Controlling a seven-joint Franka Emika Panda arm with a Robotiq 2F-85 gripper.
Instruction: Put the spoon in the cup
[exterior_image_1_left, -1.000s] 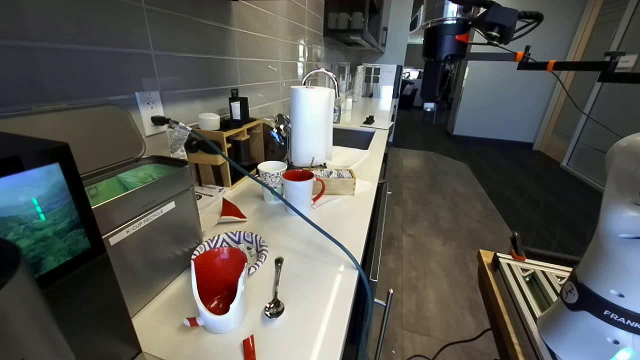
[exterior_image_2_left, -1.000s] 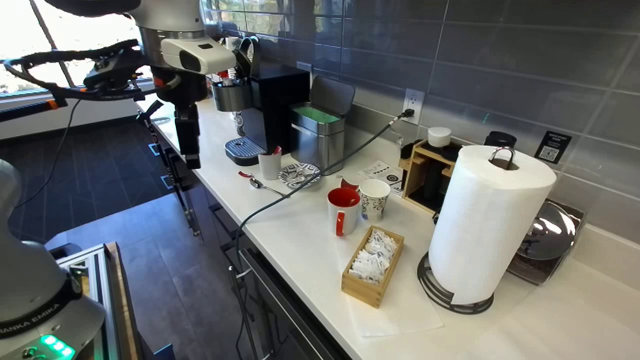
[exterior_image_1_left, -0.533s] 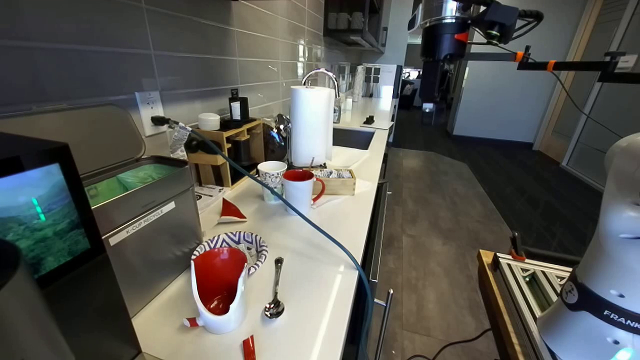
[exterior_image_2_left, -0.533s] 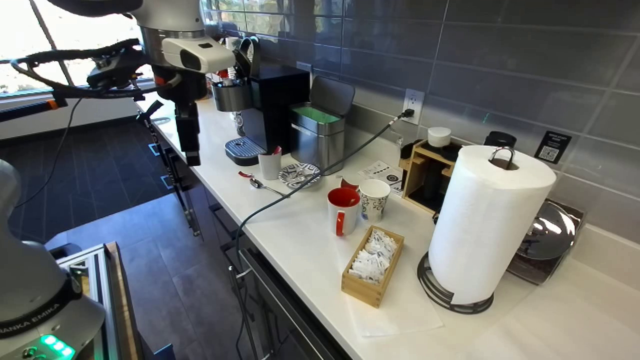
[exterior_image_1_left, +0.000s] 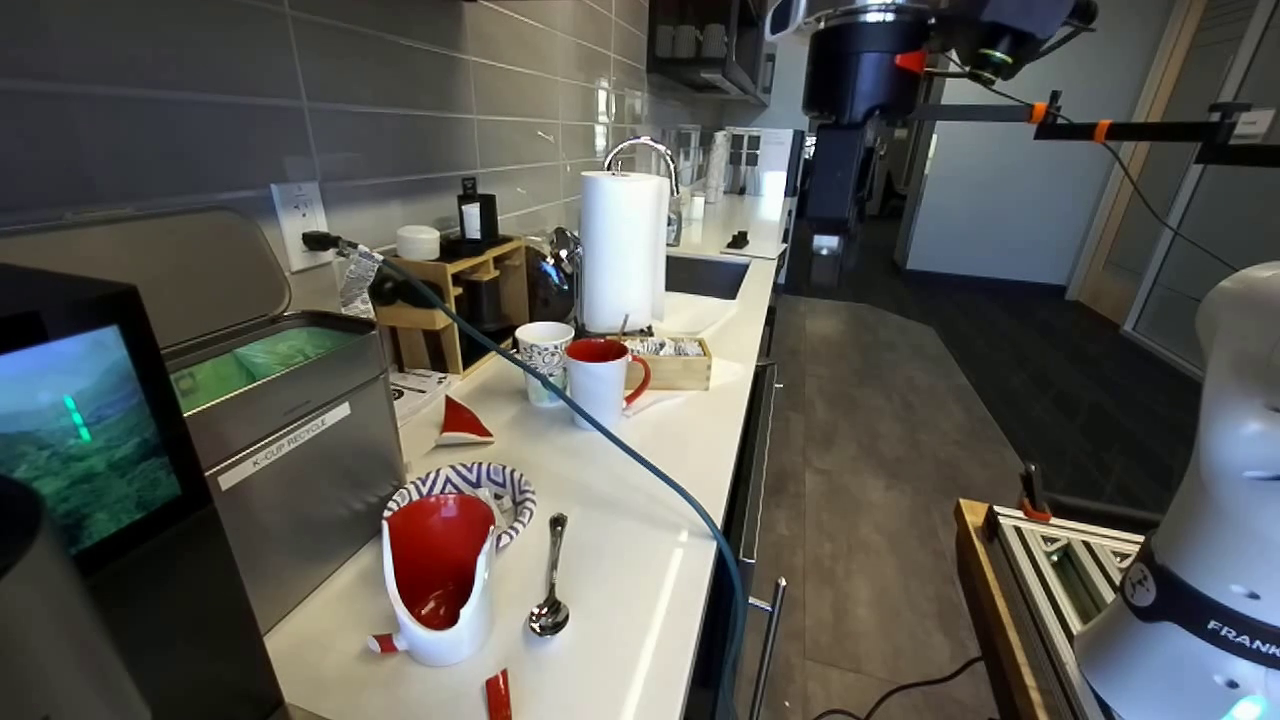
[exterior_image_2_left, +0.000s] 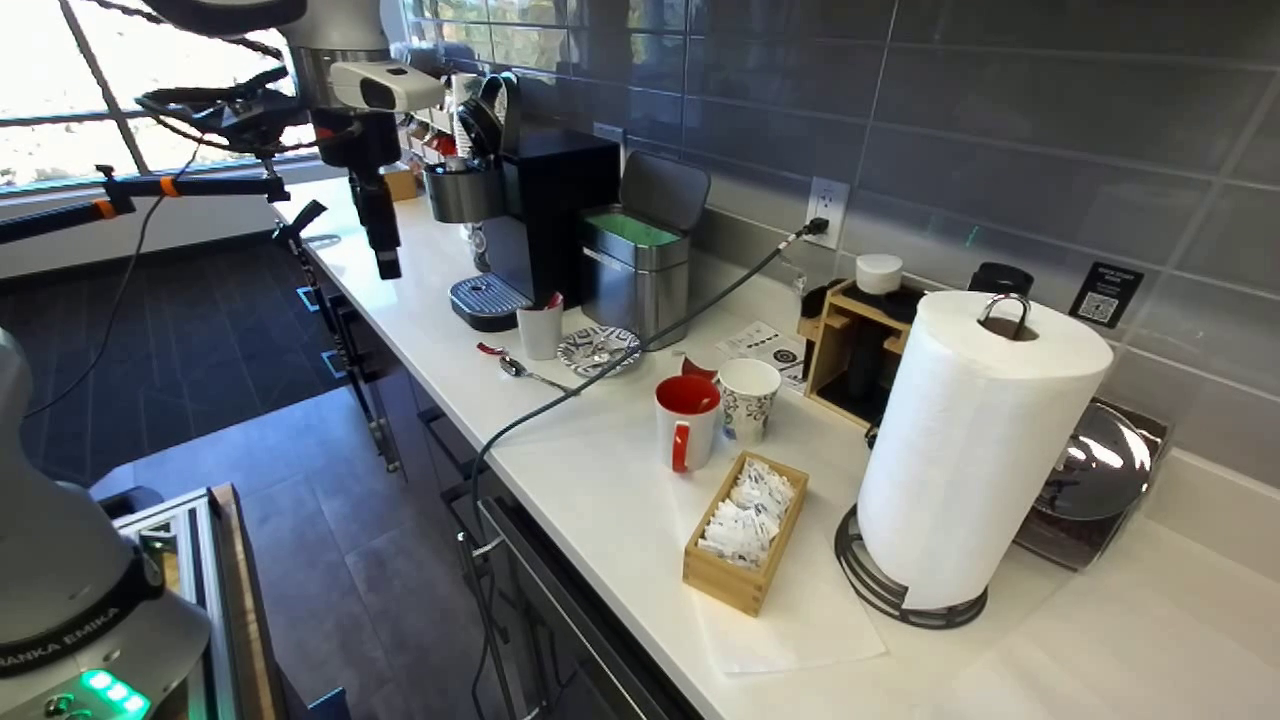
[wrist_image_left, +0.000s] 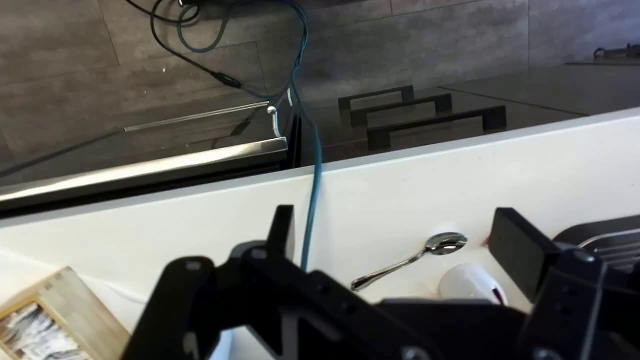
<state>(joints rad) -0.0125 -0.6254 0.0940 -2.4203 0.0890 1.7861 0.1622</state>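
The silver spoon (exterior_image_1_left: 552, 580) lies flat on the counter beside a broken white vessel with a red inside (exterior_image_1_left: 480, 610). The spoon also shows in an exterior view (exterior_image_2_left: 513, 367) and in the wrist view (wrist_image_left: 446, 244), between and beyond the fingers. A plain red cup with a pale inside is out of view. A white mug with a red inside and red handle (exterior_image_1_left: 597, 385) stands farther along the counter, also in an exterior view (exterior_image_2_left: 685, 435). My gripper (wrist_image_left: 395, 227) is open and empty, in the air above the counter edge; it shows in both exterior views (exterior_image_1_left: 835, 225) (exterior_image_2_left: 388, 268).
A blue cable (exterior_image_1_left: 640, 455) hangs across the counter near the spoon's handle end. A patterned bowl (exterior_image_1_left: 405, 495), patterned paper cup (exterior_image_1_left: 543, 350), red shards (exterior_image_1_left: 498, 695), packet box (exterior_image_2_left: 730, 580), paper towel roll (exterior_image_2_left: 980, 450), steel bin (exterior_image_2_left: 635, 285) and coffee machine (exterior_image_2_left: 570, 190) stand around.
The arm has turned and moved toward the coffee machine end: the gripper is larger, lower and farther left in an exterior view. The things on the counter have not moved.
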